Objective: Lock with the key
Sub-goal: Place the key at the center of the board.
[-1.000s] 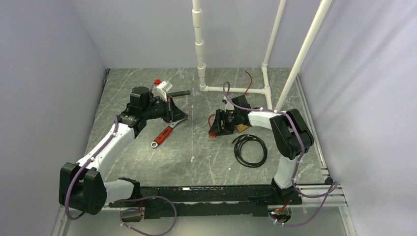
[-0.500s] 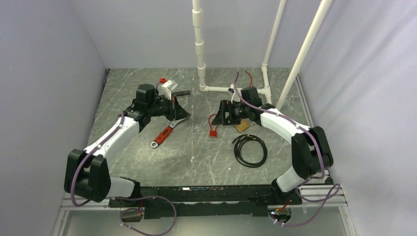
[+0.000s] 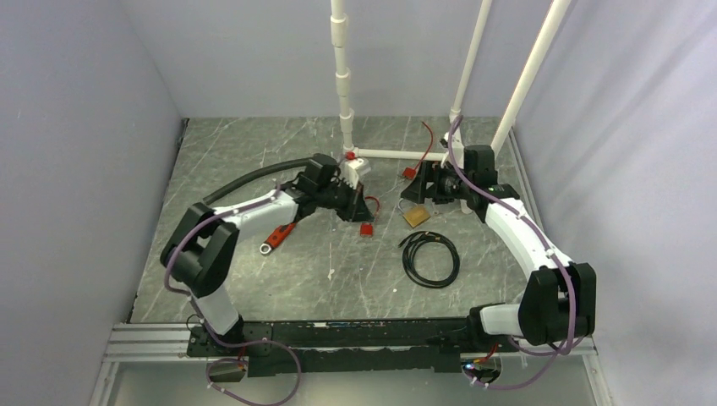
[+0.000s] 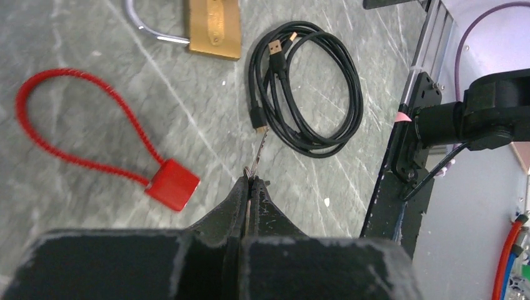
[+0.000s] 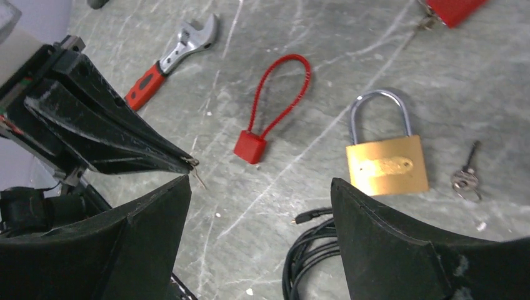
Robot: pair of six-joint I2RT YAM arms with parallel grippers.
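The brass padlock (image 3: 415, 216) (image 5: 386, 164) (image 4: 214, 28) lies flat on the grey table, shackle pointing away from the arms. My left gripper (image 3: 359, 207) (image 4: 253, 181) hovers left of it, shut on a thin metal key (image 4: 257, 156) (image 5: 199, 178) that sticks out past the fingertips, edge-on. My right gripper (image 3: 414, 186) (image 5: 260, 181) hangs behind the padlock, open and holding nothing. A second small key (image 5: 465, 178) on a ring lies just right of the padlock.
A red cable lock (image 3: 368, 228) (image 5: 250, 147) (image 4: 172, 184) lies below the left gripper. A coiled black USB cable (image 3: 429, 258) (image 4: 306, 87) sits nearer the arms, a red-handled wrench (image 3: 279, 235) (image 5: 172, 59) to the left. White pipes (image 3: 397, 154) stand behind.
The left arm swung right from the wrench area to the table's middle, still shut. The right gripper pulled back toward the pipes and opened wider, leaving the red cable lock on the table.
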